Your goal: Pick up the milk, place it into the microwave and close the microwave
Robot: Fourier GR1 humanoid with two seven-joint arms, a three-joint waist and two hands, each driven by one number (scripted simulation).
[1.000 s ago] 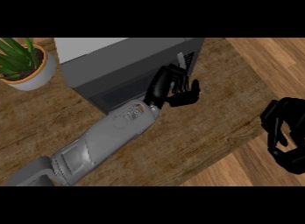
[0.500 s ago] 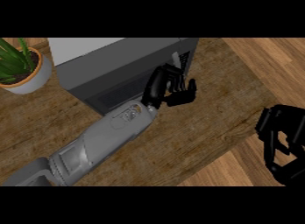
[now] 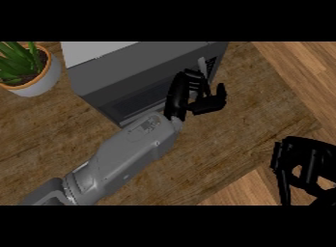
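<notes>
Reaching up from the view's lower left edge, the grey left forearm [image 3: 121, 159] crosses the wooden counter [image 3: 221, 144] on a slant toward the upper middle. At the lower right corner, nearest the viewer, sits the right hand [image 3: 306, 171], a black shape with its fingers curled and nothing visible inside them; it lies partly over the counter's edge, well apart from everything else.

Farther up, the left hand [image 3: 192, 96] is at the front of the microwave [image 3: 142, 72], near its right side. Its fingers are bent against the dark door face while the thumb sticks out to the right; they wrap nothing that can be seen. A thin pale vertical strip, perhaps the door's handle, shows just above the fingertips at the microwave's right edge.

The microwave itself is a dark grey box with a lighter top, set at an angle on the counter, and its door appears closed. The milk cannot be seen anywhere on the counter or in either hand.

At the far left stands a potted plant [image 3: 24, 67] in a pale pot with an orange rim, near the microwave's left corner but apart from it.
</notes>
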